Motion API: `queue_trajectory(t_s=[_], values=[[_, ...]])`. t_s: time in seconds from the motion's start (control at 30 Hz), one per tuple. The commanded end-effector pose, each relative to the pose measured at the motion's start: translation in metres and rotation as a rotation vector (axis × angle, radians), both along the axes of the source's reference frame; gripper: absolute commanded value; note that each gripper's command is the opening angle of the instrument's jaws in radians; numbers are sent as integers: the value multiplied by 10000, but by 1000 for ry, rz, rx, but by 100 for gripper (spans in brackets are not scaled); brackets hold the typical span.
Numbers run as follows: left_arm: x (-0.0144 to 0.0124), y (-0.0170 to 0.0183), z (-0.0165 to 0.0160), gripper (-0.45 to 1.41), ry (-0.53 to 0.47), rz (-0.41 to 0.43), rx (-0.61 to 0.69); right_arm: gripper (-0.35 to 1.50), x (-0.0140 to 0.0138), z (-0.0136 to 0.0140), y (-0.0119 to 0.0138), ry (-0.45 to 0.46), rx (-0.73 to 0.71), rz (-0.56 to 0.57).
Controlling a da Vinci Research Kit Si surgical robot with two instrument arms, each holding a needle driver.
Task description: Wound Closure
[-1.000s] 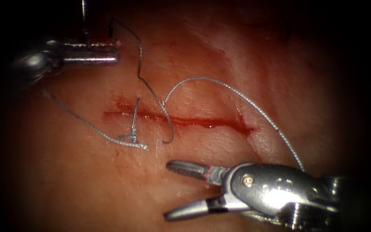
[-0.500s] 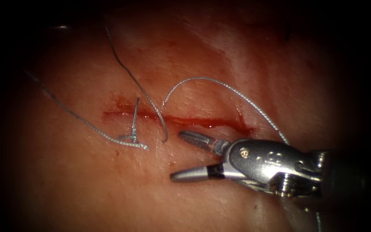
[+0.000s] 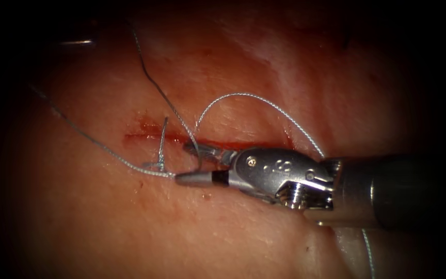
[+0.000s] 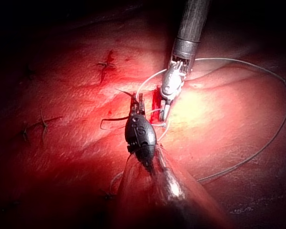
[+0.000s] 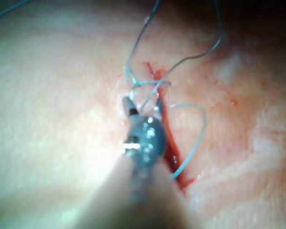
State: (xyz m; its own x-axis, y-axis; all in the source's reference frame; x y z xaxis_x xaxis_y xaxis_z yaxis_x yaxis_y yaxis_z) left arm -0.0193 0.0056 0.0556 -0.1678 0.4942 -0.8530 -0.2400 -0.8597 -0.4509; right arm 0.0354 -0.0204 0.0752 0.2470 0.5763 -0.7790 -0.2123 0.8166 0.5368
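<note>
The tissue (image 3: 295, 77), pork belly, takes up the endoscope view, with the cut (image 3: 218, 144) running across its middle and red fluid (image 3: 145, 126) smeared along it, thickest at its left end.

The right gripper (image 3: 189, 164) comes in from the right and lies low over the cut. Its jaws stand narrowly apart, one on each side of the thread's loose tail (image 3: 198, 157), holding nothing yet; they look placed to take the tail's lower curve, just where it hooks back up from the tissue below the cut. In the right wrist view the same gripper (image 5: 142, 106) shows its two jaws spread to either side of the thread there.

In the left wrist view the left gripper (image 4: 137, 101) is seen from behind, its jaws apart and holding nothing.

The dark tail of the thread crosses the cut from above.

The thread (image 3: 264, 101) arches above the cut and another run trails away to the left.

A tied stitch (image 3: 160, 155) sits at the cut's left end, its knot just beside the right gripper's lower jaw.
</note>
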Motion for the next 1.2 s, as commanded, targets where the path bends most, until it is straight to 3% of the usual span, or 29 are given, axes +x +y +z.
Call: queue_trajectory(t_s=[0.03, 0.27, 0.5, 0.67, 0.77, 0.9, 0.97, 1.0, 1.03, 1.1, 1.2], values=[[-5, -2, 7, -45, -3, 1, -1, -35, 1, -1, -8, -9, 19, -17], [-13, -9, 7, -45, -23, 22, -2, -35, -32, -36, -39, -18, 63, -44], [-22, -29, -9, -45, -95, 60, -19, -35, -55, -111, -69, -6, 63, -74], [-20, -45, -23, -45, -132, 73, -23, -35, -51, -160, -92, 3, 39, -96], [-14, -51, -30, -45, -151, 81, -32, -35, -35, -193, -102, 28, 29, -117], [-8, -49, -27, -45, -159, 91, -31, -35, -22, -204, -100, 51, 11, -137], [-5, -47, -25, -45, -157, 85, -32, 36, -22, -201, -97, 61, -19, -139], [-2, -46, -24, -45, -151, 79, -33, 83, -25, -198, -94, 67, -32, -134], [1, -45, -23, -45, -148, 78, -39, 108, -28, -194, -92, 58, -35, -120], [10, -40, -21, -45, -137, 63, -40, 138, -34, -187, -86, 39, -54, -94], [27, -32, -17, -45, -125, 39, -40, 145, -47, -180, -82, 14, -76, -60]])
